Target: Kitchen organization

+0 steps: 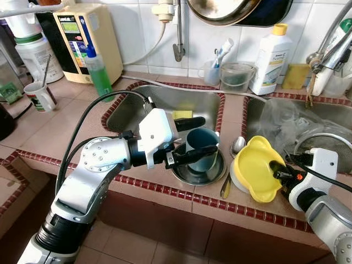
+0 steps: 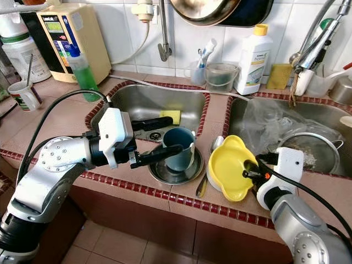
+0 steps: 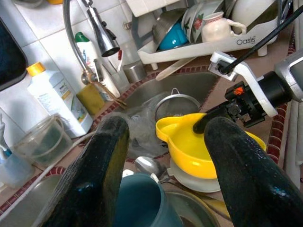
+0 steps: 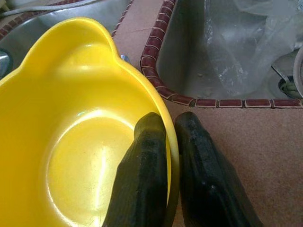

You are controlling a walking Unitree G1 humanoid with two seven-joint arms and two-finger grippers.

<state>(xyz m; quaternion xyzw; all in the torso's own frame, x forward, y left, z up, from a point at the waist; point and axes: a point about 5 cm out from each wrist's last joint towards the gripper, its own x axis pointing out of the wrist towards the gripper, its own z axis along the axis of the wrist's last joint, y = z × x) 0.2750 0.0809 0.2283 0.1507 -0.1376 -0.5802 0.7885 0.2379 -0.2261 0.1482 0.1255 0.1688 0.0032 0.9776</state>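
Two grips in progress at the counter (image 1: pixel 242 212)

Right gripper (image 1: pixel 278 171) pinches bowl (image 1: pixel 256 168) rim; left gripper (image 1: pixel 193 138) spread above mug (image 1: pixel 201 147) — close squarely, lift straight.

one yellow bowl (image 1: pixel 258 168), one teal cup (image 1: pixel 201 148), one steel dish (image 1: pixel 199 170) under that cup, and one white bowl (image 1: pixel 237 179) under the yellow one. one (image 1: pixel 237 144) spoon lying between the cup and the yellow bowl. two sink basins (image 1: pixel 165 104) (image 1: pixel 324 118). two bottles: one green (image 1: pixel 99 71) at the left basin's back left corner, one white with a yellow cap (image 1: pixel 270 58) along the counter's back edge. one clear tub (image 1: pixel 236 77), one yellow sponge (image 1: pixel 182 114) in the left basin, one strainer (image 3: pixel 177 104), one water unit (image 1: pixel 88 38). two grippers: left (image 1: pixel 190 140), right (image 1: pixel 275 169).
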